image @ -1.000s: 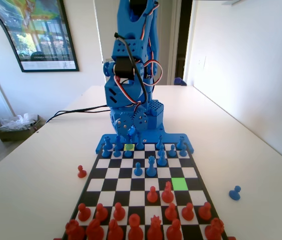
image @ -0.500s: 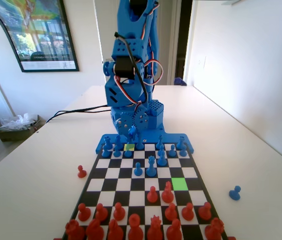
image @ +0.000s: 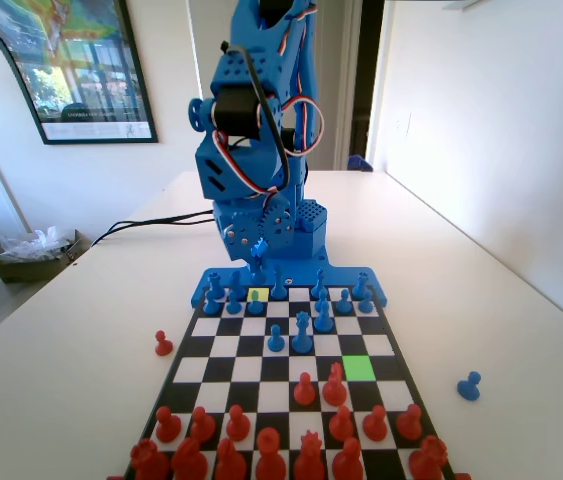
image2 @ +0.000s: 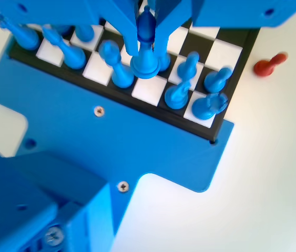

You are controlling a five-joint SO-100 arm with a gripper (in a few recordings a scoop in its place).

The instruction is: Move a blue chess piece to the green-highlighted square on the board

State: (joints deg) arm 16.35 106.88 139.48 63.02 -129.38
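Observation:
My gripper (image: 258,243) hangs low in front of the blue arm's base, above the board's far rows, and is shut on the blue chess piece (image: 258,252). In the wrist view the jaws come down from the top edge around the gripper (image2: 146,32), and the blue chess piece (image2: 146,55) is clamped between them, its round base lifted clear of the squares. The green-highlighted square (image: 358,367) lies nearer the camera, right of the board's middle, with nothing on it. A red piece (image: 336,385) stands just left of it.
A paler yellow-green cell (image: 257,294) sits in the far rows under the gripper. Blue pieces (image: 302,333) crowd the far rows, red ones (image: 269,450) the near rows. A red piece (image: 163,344) lies off the board's left, a blue pawn (image: 469,386) off its right.
The arm's upper joints have swung up and left, and the gripper has risen a little with the blue piece still clamped in it.

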